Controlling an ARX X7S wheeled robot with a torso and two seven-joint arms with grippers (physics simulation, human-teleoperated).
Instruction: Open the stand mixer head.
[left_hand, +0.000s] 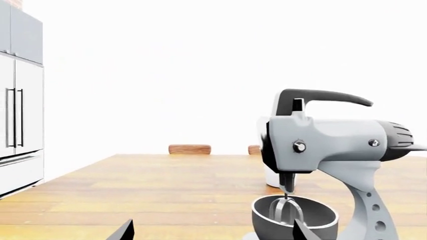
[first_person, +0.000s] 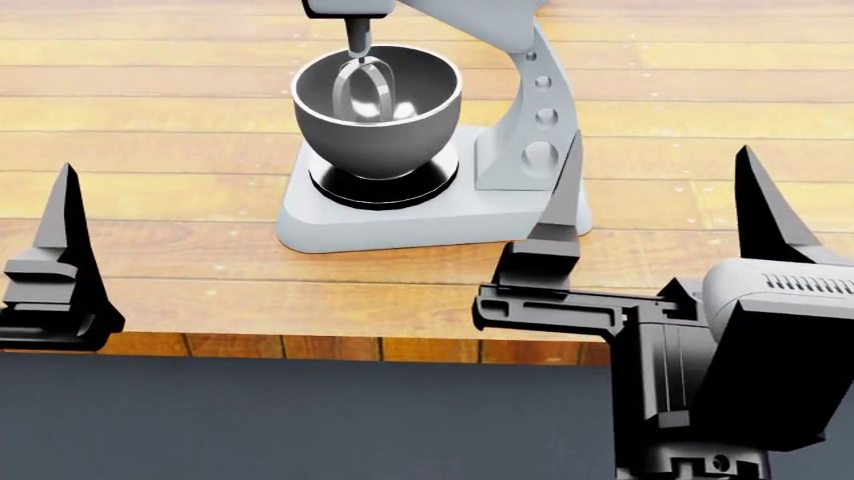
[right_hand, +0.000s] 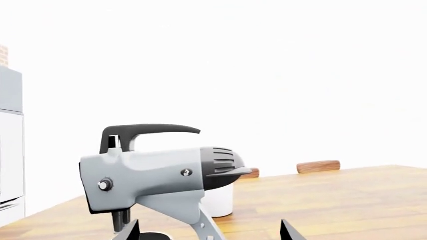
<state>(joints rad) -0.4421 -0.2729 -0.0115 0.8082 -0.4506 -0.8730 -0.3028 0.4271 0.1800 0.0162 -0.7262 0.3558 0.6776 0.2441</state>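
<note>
The stand mixer head (left_hand: 333, 140) is light grey with a dark vented rear end and small round knobs. It lies level over the steel bowl (first_person: 378, 100), with the metal beater (first_person: 360, 85) down inside the bowl. It also shows in the right wrist view (right_hand: 147, 180), and only its underside shows at the head view's top edge (first_person: 467, 15). A black curved handle (left_hand: 320, 95) shows above it. My left gripper (left_hand: 213, 232) is open and empty, short of the bowl and to its left. My right gripper (first_person: 661, 215) is open and empty, near the base's right corner and below the head.
The mixer's flat grey base (first_person: 400, 225) and holed neck (first_person: 541, 120) stand on a wooden table, whose front edge (first_person: 334, 345) is close to me. A white cylinder (right_hand: 219, 200) stands behind the mixer. Wooden chair backs (left_hand: 189, 149) are at the far side. A white fridge (left_hand: 20, 115) is at the left.
</note>
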